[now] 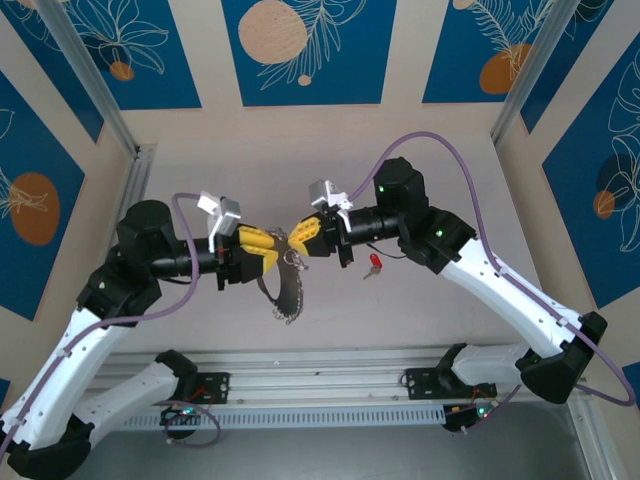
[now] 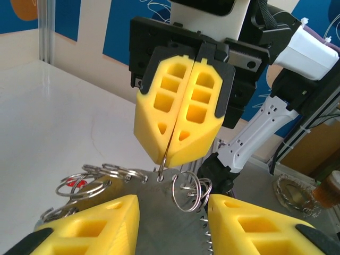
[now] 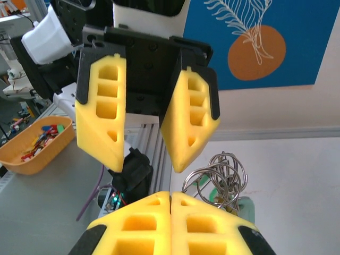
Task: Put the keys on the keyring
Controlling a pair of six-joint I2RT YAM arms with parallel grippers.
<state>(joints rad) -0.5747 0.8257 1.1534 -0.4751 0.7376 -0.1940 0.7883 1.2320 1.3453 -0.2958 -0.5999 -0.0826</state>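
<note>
The right gripper [image 2: 166,156] is pinching shut on the top edge of the keyring [image 1: 288,295], which is hanging between both arms. The left gripper [image 3: 146,162] is partly open. That thin, smooth metal loop – bumpy along its edge – could be slipping out of such a tiny pinch. A little red-headed key [image 1: 375,264] is lying on the table [image 1: 300,170].

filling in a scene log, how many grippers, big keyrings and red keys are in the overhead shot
grippers: 2 (left gripper, right gripper)
keyring: 1
red key: 1
total: 4
</note>
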